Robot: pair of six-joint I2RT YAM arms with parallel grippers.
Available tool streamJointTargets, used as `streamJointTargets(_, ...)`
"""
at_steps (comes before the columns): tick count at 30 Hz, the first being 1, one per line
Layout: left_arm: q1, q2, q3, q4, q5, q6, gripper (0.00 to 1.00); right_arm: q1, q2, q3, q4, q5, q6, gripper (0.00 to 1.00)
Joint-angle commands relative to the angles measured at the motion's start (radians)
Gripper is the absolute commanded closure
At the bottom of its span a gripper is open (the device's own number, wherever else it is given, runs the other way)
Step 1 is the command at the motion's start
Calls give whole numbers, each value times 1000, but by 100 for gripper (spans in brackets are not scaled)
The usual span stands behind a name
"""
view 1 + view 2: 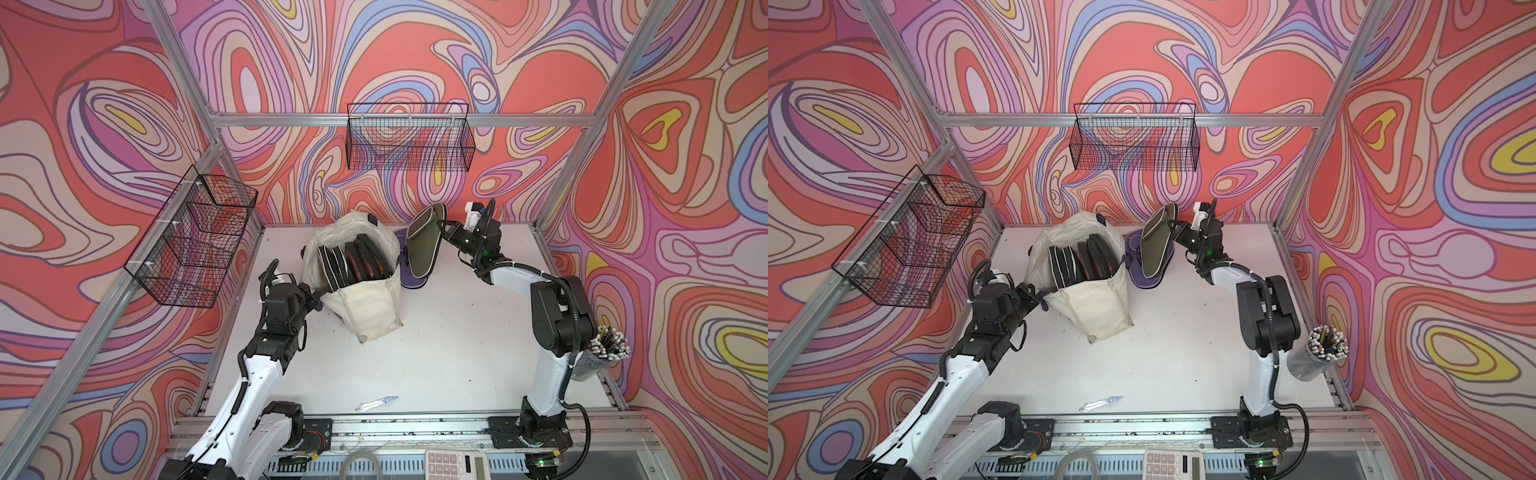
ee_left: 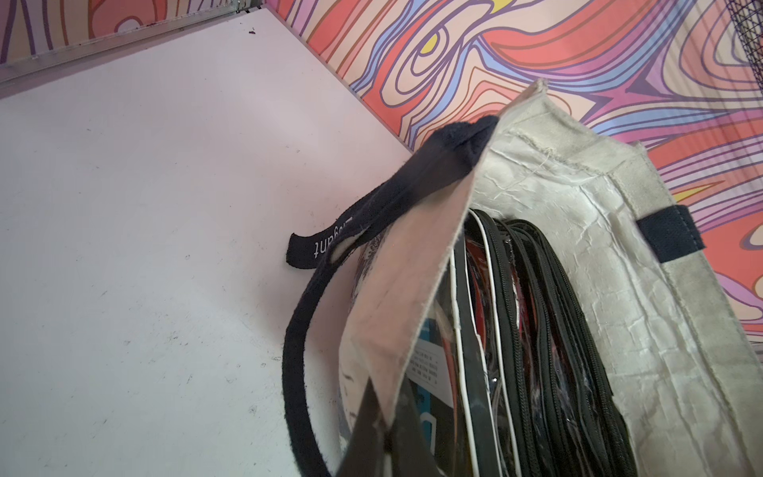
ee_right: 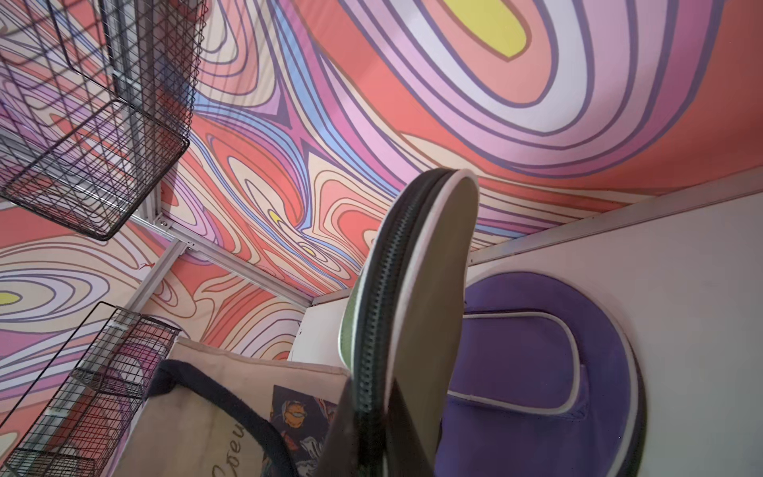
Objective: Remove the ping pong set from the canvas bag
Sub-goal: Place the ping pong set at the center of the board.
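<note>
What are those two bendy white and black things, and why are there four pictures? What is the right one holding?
Those are two robot arms, each ending in a pincer that pinches like two fingers. Two pictures look down on the whole white table; the other two come from small cameras on the arms' wrists, so they see close up. The left pincer is shut on the rim of the canvas bag. Black zip cases stand inside the bag. The right pincer is shut on a green zip case, held up in the air. Below it a purple case lies flat on the table.
</note>
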Motion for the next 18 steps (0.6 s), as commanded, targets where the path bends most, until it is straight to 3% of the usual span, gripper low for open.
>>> streamJointTargets(1, 14, -13, 6, 32, -43, 6, 100, -16, 28, -14, 135, -26, 42, 100)
streamJointTargets(18, 14, -9, 11, 30, -44, 11, 100, -44, 135, -51, 248, -17, 25, 100)
